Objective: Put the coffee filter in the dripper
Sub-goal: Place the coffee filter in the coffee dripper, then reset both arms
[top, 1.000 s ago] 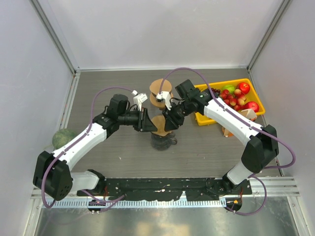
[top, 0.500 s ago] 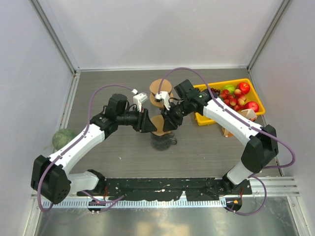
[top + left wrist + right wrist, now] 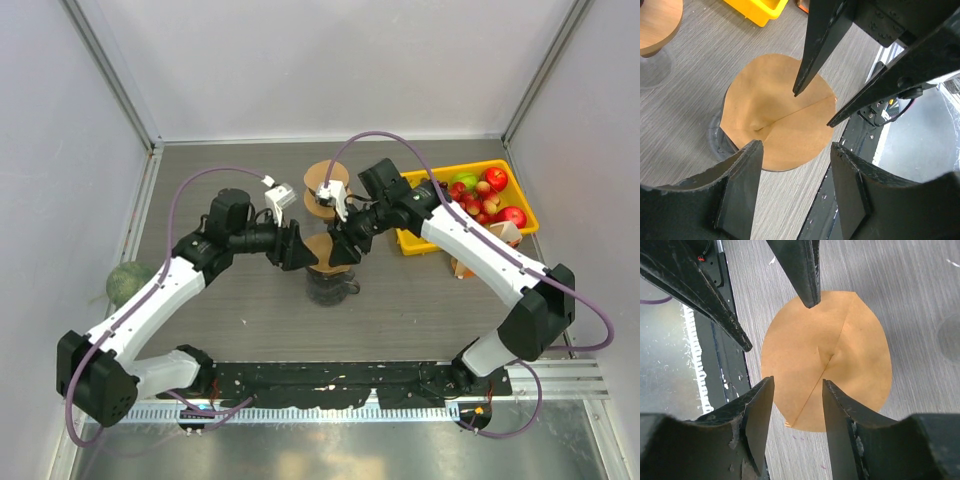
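Brown paper coffee filter [image 3: 777, 112] sits cone-shaped in the dark glass dripper [image 3: 716, 141] on the grey bench [image 3: 420, 300]. Left jaws and right jaws are spread wide, gripping nothing, flanking the filter from opposite sides just above it.

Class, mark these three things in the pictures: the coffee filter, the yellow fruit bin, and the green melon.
coffee filter [image 3: 777, 112]: left wrist view, middle of the brown paper.
yellow fruit bin [image 3: 475, 166]: top view, its far rim.
green melon [image 3: 125, 282]: top view, middle of its rind.
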